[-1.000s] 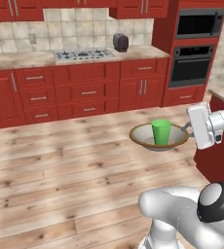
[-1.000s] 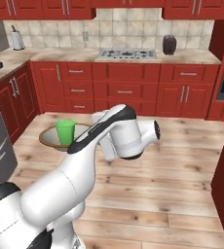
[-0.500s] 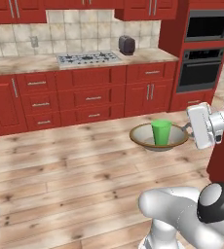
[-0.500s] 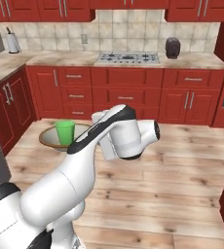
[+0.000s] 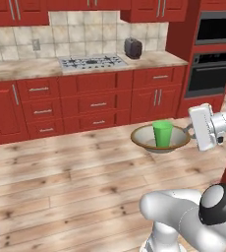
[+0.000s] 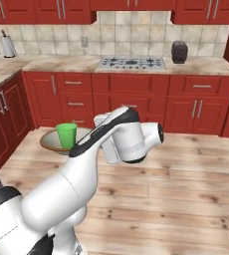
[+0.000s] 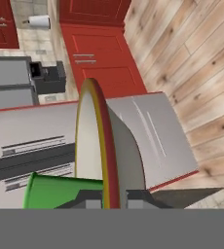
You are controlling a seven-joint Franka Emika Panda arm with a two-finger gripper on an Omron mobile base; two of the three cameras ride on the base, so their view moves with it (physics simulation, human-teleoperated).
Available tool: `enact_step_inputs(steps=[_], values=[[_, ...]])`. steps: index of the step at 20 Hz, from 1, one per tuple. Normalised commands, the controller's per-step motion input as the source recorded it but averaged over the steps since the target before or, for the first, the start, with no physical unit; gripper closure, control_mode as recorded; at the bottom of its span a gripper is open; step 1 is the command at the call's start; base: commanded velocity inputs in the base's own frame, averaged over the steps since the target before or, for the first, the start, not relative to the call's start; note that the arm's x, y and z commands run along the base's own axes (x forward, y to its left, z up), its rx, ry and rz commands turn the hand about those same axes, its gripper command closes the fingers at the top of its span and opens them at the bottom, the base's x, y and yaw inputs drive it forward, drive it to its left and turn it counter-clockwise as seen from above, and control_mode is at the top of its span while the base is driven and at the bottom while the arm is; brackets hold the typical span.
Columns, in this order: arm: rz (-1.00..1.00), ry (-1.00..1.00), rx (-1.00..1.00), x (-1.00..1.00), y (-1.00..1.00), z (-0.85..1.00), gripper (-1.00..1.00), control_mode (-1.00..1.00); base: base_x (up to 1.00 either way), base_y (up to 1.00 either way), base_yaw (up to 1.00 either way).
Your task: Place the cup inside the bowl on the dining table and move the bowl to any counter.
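We see the wide shallow beige-grey bowl with its thin brown-gold rim held in the air above the pale wood-plank floor; the small bright green smooth tumbler cup stands upright inside it; in the hand view the two-finger gripper is closed across the bowl's rim, one finger on each side; the left and right base views both show the dark toaster beside the steel gas hob on the veined beige marble counter.
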Motion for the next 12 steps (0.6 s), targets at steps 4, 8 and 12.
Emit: enact_step_inputs(steps=[4,8,12], values=[[0.00,0.00,0.00,0.00,0.00,0.00,1.00,1.00,0.52,0.32,0.00],[0.00,0.00,0.00,0.00,0.00,0.00,1.00,1.00,0.57,0.28,0.00],[0.00,0.00,0.00,0.00,0.00,0.00,1.00,1.00,0.58,0.26,0.00]])
